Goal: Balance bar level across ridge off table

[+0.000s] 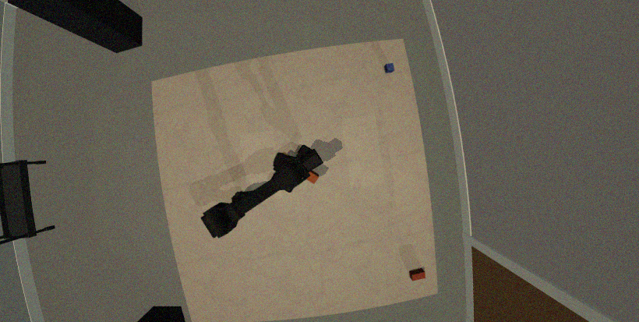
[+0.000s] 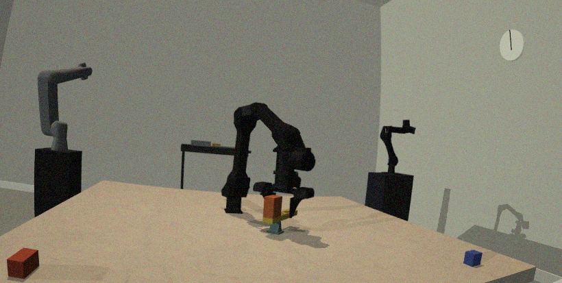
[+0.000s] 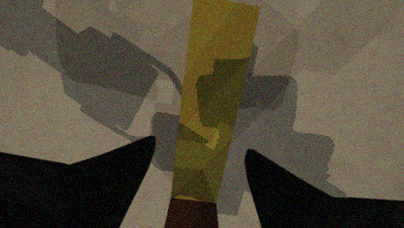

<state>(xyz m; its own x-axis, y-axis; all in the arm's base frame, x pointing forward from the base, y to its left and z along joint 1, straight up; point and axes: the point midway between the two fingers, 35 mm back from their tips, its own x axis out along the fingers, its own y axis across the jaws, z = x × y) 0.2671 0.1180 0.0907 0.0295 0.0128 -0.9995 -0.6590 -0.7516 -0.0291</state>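
Observation:
The yellow bar (image 2: 271, 220) (image 3: 218, 40) lies across the top of the small teal ridge (image 2: 275, 228), looking close to level and clear of the table. An orange block (image 1: 312, 178) (image 2: 272, 207) stands on its near end; in the wrist view that block (image 3: 192, 214) is dark red at the bottom edge. My gripper (image 2: 282, 214) (image 3: 201, 149) is open around the bar, pointing down, with a visible gap between the bar and each finger in the wrist view. In the exterior view the orange block hides one fingertip. In the top view the arm hides the bar and the ridge.
A red block (image 1: 417, 274) (image 2: 22, 263) and a blue cube (image 1: 389, 68) (image 2: 472, 257) lie far apart near corners of the table (image 1: 312, 253) (image 2: 157, 241). Two other arms stand on black pedestals beyond the table, and a side table stands behind.

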